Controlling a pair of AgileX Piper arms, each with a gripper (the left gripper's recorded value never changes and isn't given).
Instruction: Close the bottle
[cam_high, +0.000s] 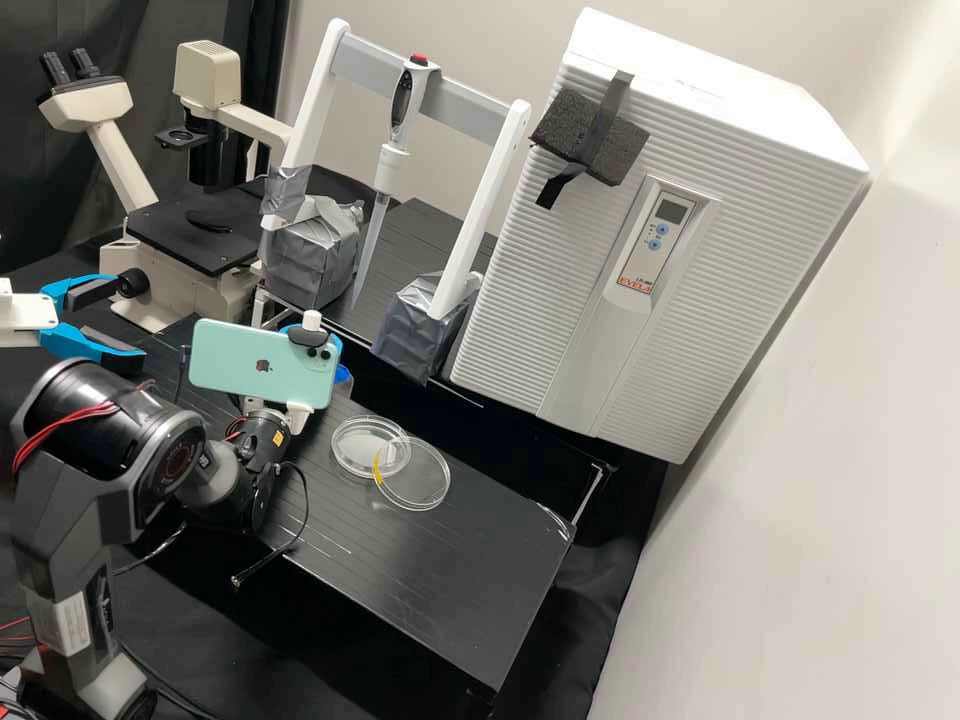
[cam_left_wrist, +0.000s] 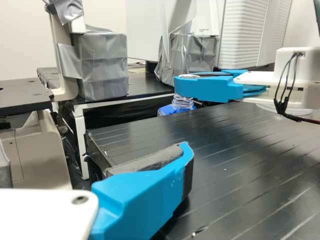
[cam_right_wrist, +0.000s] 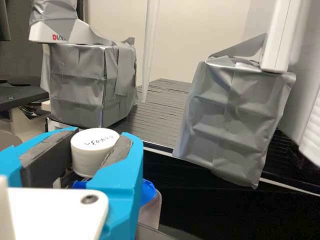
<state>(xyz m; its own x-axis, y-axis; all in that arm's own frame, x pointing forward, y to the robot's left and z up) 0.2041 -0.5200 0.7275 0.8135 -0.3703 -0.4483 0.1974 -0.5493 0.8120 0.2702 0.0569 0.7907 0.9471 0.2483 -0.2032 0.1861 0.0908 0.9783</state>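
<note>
right tool (cam_right_wrist: 90, 150): gripping white round cap (cam_right_wrist: 94, 141)
clear plastic bottle (cam_left_wrist: 182, 102): standing upright, axis vertical, sitting just under cap at 6 o'clock
left tool (cam_high: 80, 318): gaping empty, sitting farther off; high view, bottle at its 3 o'clock

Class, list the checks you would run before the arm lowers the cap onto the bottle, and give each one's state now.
1. Is the cap gripped by the right gripper: ok.
2. Is the bottle neck open, thread showing: ok.
3. Is the right gripper over the neck: ok.
4. Is the cap level with the neck: cannot tell.
5. Is the bottle steadied by the left gripper: not ok; it is open and apart.
</note>
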